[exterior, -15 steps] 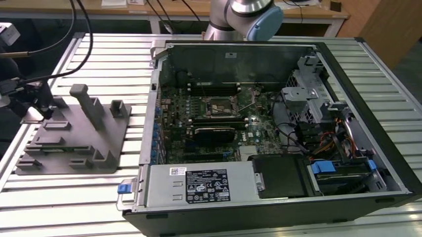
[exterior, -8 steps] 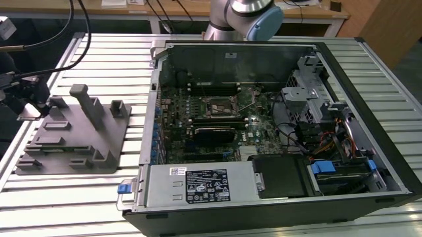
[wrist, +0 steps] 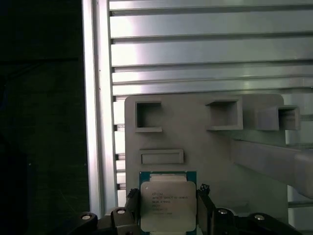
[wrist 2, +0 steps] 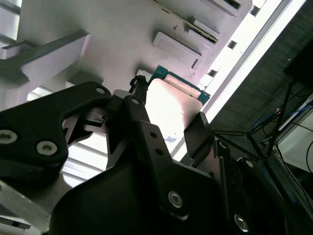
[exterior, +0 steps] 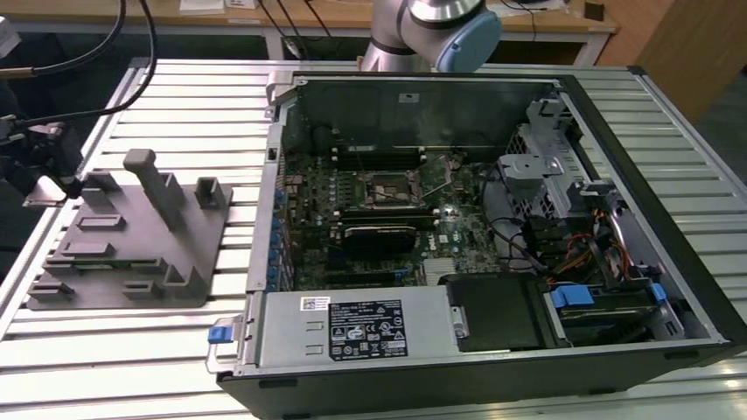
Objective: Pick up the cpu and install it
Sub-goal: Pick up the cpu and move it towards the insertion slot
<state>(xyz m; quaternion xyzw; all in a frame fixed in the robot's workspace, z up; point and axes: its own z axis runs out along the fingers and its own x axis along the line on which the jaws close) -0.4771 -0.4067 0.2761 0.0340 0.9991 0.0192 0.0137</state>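
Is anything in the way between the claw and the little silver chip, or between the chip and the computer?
Nothing separates those two: the claw grips the cpu at two sides, over the grey fixture. Toward the motherboard socket, the case wall rises in between, though the case lies open from above.

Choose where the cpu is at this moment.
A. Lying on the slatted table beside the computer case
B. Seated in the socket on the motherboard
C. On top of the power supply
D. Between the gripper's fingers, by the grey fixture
D. In the first wrist view the cpu sits between the two fingers of the gripper, with the grey fixture right behind it.
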